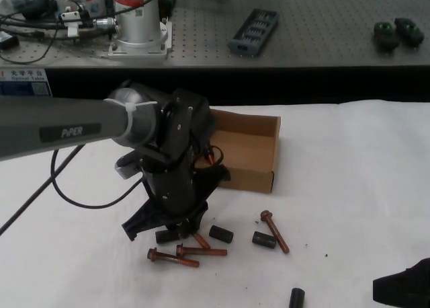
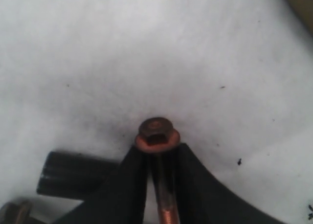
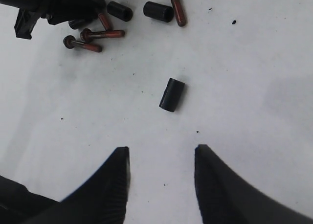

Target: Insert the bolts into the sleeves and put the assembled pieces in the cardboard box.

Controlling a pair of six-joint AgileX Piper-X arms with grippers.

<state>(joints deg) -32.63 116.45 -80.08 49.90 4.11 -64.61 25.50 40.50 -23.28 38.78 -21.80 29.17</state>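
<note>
My left gripper (image 2: 159, 153) is part open around a copper bolt (image 2: 157, 134), whose head sticks out just past the fingertips, low over the white cloth. In the high view this gripper (image 1: 183, 231) points down in front of the cardboard box (image 1: 245, 153). A black sleeve (image 2: 73, 175) lies right beside it. Two more bolts (image 1: 173, 257) (image 1: 201, 251) lie just in front, and a third bolt (image 1: 275, 231) lies to the right just past two sleeves (image 1: 221, 233) (image 1: 265, 240). My right gripper (image 3: 161, 149) stands open above the cloth, short of a lone sleeve (image 3: 172, 94).
The open cardboard box stands behind the left gripper with its flap toward the parts. A black cable (image 1: 74, 194) trails across the cloth on the left. A perforated bench (image 1: 322, 25) behind holds a metal post, a black tray and small parts.
</note>
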